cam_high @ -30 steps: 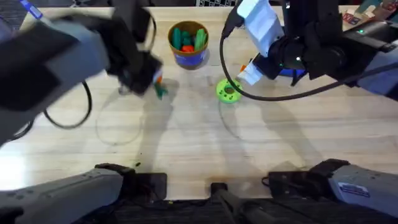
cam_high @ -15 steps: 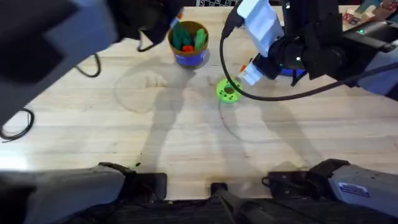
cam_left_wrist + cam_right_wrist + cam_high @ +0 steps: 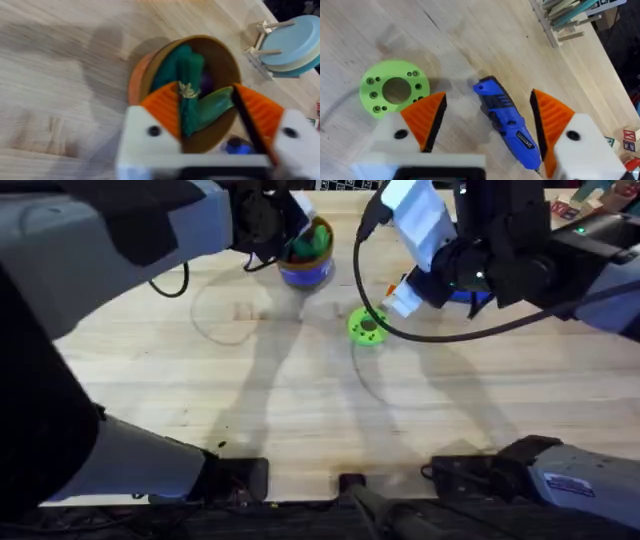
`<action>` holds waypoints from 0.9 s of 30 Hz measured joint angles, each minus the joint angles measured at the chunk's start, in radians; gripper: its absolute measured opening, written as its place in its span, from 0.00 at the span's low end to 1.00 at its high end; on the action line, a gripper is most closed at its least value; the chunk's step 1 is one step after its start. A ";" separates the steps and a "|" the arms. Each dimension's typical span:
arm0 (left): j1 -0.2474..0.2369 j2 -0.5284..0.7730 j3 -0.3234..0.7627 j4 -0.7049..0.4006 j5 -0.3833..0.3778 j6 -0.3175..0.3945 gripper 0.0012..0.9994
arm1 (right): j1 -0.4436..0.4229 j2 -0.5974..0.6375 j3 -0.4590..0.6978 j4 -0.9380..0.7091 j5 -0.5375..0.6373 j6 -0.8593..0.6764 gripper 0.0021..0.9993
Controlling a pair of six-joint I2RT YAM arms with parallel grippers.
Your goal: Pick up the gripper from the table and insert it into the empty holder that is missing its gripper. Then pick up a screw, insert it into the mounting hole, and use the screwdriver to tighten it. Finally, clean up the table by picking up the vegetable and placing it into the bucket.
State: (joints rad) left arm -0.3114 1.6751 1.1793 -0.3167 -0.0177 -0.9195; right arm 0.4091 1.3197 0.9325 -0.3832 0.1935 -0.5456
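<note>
The bucket [image 3: 306, 272], blue-sided with a tan rim [image 3: 220, 50], stands at the back middle of the table and holds green toy pieces. My left gripper [image 3: 210, 112] hovers open right over it [image 3: 290, 235]. The dark-green vegetable [image 3: 189, 107] stands in the bucket's mouth between the spread orange fingers, close to one of them. The blue screwdriver [image 3: 507, 122] lies flat on the table. My right gripper [image 3: 487, 106] is open, one finger on each side of it [image 3: 400, 295]. The loose gripper, the empty holder and the screw are out of view.
A bright-green disc with holes [image 3: 367, 327] lies in front of the right gripper [image 3: 395, 94]. A wooden rack of plates [image 3: 565, 15] stands beyond the screwdriver. Pale blue discs on a wooden stand [image 3: 290, 42] sit near the bucket. Open tabletop stretches toward the arm bases.
My left arm has carried the vegetable from the table's left middle up and back to the bucket, and its fingers now stand apart. The right arm has not moved.
</note>
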 joint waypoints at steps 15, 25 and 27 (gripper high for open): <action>0.001 -0.224 0.001 -0.050 0.160 0.244 0.99 | 0.000 0.000 0.181 -0.335 -0.001 0.249 0.99; 0.001 -0.581 0.003 -0.564 0.182 0.684 0.99 | 0.000 -0.046 0.399 -0.487 -0.005 0.398 0.99; 0.001 -0.615 0.003 -0.661 0.182 0.766 0.99 | 0.000 -0.075 0.406 -0.492 -0.005 0.440 0.99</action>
State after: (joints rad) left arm -0.3099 1.0601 1.1828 -0.9775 0.1646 -0.1536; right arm 0.4091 1.2448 1.3387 -0.8754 0.1886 -0.1051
